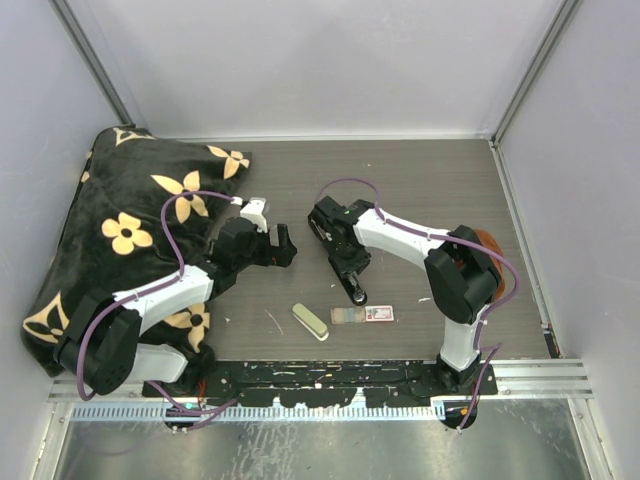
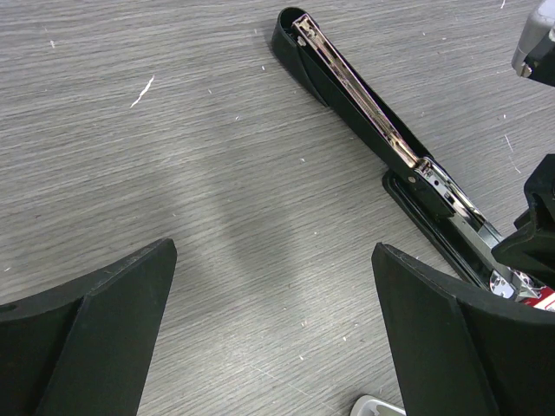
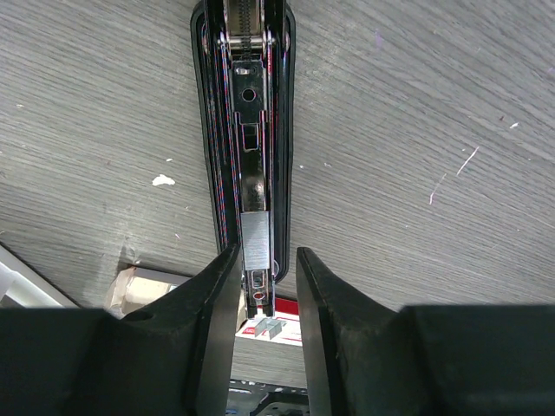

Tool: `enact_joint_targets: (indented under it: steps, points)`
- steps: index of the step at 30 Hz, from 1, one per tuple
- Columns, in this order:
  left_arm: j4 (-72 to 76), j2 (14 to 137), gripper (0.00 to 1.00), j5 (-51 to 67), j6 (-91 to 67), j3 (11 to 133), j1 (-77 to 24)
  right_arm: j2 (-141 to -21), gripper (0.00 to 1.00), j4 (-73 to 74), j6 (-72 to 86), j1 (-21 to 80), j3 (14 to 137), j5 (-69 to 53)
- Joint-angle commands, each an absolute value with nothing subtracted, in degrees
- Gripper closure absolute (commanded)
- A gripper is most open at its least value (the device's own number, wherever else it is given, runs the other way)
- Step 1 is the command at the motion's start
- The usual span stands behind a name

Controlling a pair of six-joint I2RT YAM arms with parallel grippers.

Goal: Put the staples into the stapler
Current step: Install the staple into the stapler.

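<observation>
The black stapler (image 3: 247, 104) lies swung open on the wood-grain table, its shiny metal channel facing up. A short silvery block of staples (image 3: 256, 238) sits in that channel near its close end. My right gripper (image 3: 264, 277) hovers just above it, open. Its fingers straddle the channel and the right finger stands apart from the rail. A small clump of staples (image 3: 270, 328) is printed on the red-and-white box (image 3: 290, 334). My left gripper (image 2: 273, 329) is wide open and empty over bare table, left of the stapler (image 2: 373, 113). Seen from above, the right gripper (image 1: 343, 250) covers the stapler (image 1: 355, 290).
The staple box (image 1: 378, 314) and a cream-green oblong (image 1: 310, 321) lie near the front edge. A black plush cloth with tan flowers (image 1: 130, 230) fills the left side, under my left arm. Grey walls close in the table.
</observation>
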State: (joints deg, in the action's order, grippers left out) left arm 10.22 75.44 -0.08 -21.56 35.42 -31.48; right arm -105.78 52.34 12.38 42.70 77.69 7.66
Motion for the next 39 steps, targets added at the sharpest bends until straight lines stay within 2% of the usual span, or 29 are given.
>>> enact_joint_targets:
  steps: [1,7,12,23,30,39]
  points:
    - [11.95,73.56,0.02,-0.98,-20.75,35.26,-31.39,-103.53,0.62,52.61,11.80,42.71,80.35,7.65]
    - [11.95,73.37,0.01,-1.12,-20.70,35.16,-31.38,-102.06,0.58,52.65,12.53,42.68,80.24,7.60]
    - [12.60,73.21,0.01,-2.07,-20.52,34.34,-31.38,-99.24,0.63,52.00,14.76,42.71,79.06,7.83]
    - [13.77,70.58,0.01,-3.98,-20.39,32.47,-31.38,-79.48,0.67,41.88,27.29,42.93,62.86,6.99]
    - [14.00,69.04,0.02,-4.91,-20.23,31.57,-31.38,-69.67,0.54,27.79,41.02,46.13,50.36,5.31]
    - [13.89,68.42,0.02,-5.07,-20.04,31.33,-31.40,-72.80,0.46,23.58,42.87,48.87,47.76,10.72]
